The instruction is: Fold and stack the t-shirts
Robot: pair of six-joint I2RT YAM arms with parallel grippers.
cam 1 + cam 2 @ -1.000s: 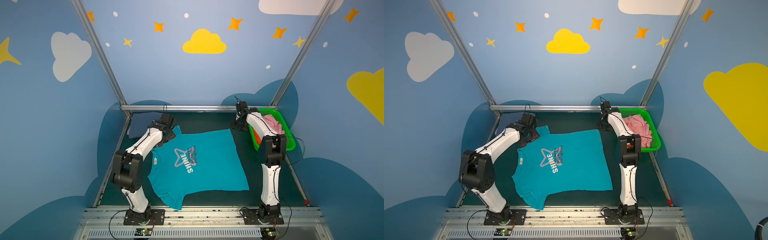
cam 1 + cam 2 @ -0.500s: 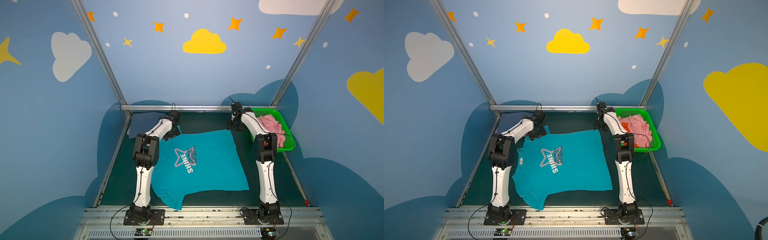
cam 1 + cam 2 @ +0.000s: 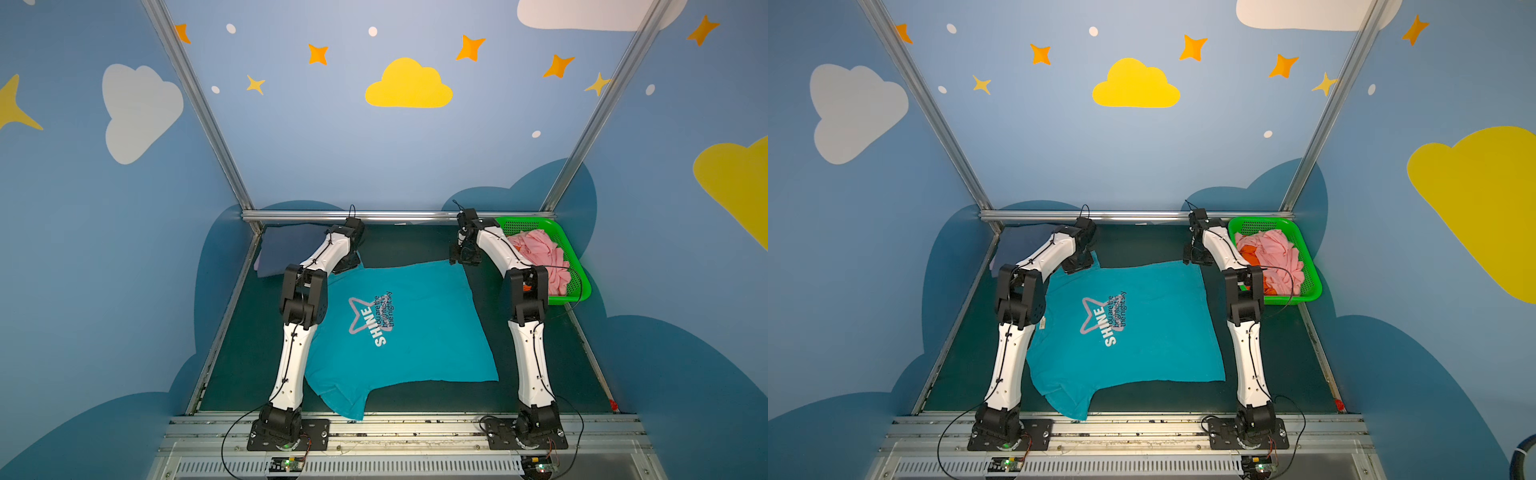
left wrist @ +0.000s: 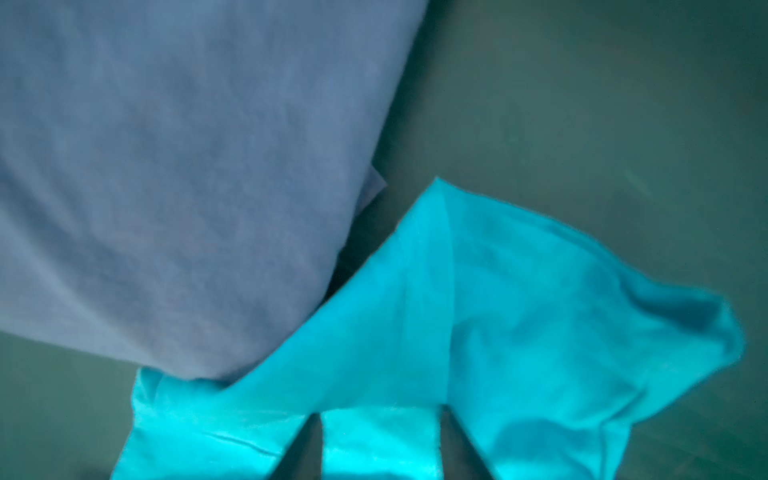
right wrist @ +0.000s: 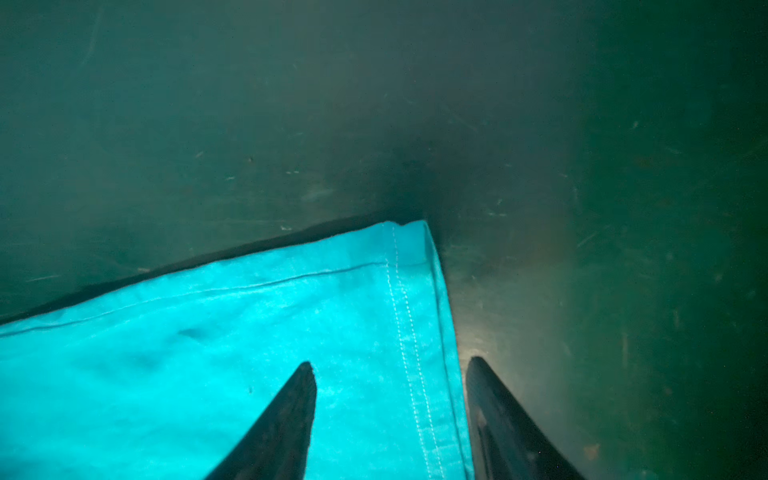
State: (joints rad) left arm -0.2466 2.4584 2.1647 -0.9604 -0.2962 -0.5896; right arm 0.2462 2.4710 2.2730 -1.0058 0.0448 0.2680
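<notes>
A teal "SHINE" t-shirt [image 3: 415,332] [image 3: 1150,332] lies spread flat on the dark green table. My left gripper [image 3: 347,266] [image 4: 378,413] presses down on its far left sleeve. The fingers stand a little apart with a ridge of teal cloth between them. My right gripper [image 3: 463,259] [image 5: 390,363] is open over the far right hem corner [image 5: 411,257]. One finger is over the cloth and the other over bare table beside the hem. A folded slate-blue t-shirt [image 3: 286,249] [image 4: 187,166] lies at the far left, a pale lavender edge [image 4: 376,183] showing under it.
A green perforated basket [image 3: 579,270] [image 3: 1313,270] stands at the far right, holding a crumpled pink t-shirt [image 3: 540,253] and an orange one [image 3: 1250,254]. A metal rail [image 3: 395,216] runs along the table's far edge. Both arm bases sit on the near rail.
The left arm's elbow swung in from the left and its jaws narrowed around the teal sleeve. The right gripper dropped toward the hem corner and opened wider.
</notes>
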